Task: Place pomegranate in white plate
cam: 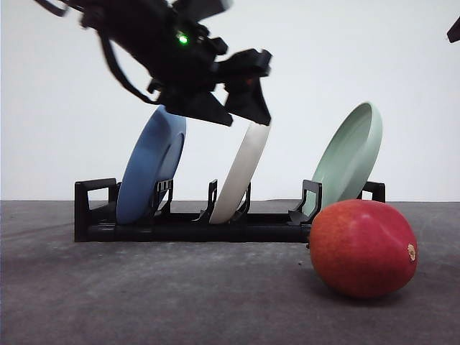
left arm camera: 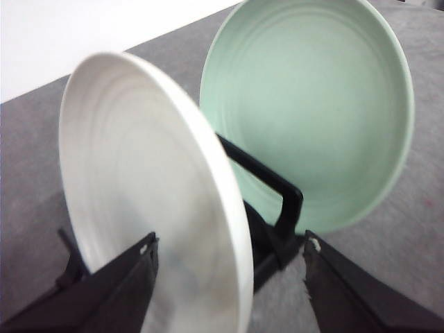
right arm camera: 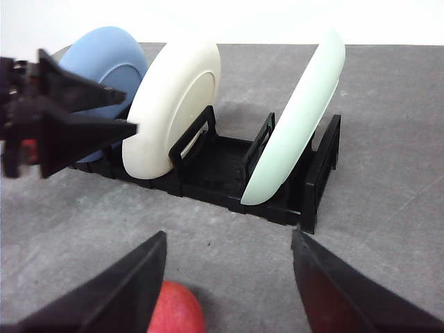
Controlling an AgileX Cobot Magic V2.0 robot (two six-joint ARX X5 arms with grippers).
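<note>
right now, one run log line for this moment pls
left gripper: open, at white plate rim | plate: upright in rack | right gripper: open, above pomegranate | pomegranate: on table

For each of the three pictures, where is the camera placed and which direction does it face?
Front view: low at table level, facing forward at the black rack, three plates and the pomegranate; the left gripper hangs above the white plate.
Left wrist view: on the left arm, close to the white plate and green plate, between its own open fingers.
Right wrist view: on the right arm, facing the rack over the pomegranate; open fingers show.
Shared: the white and green plates.
</note>
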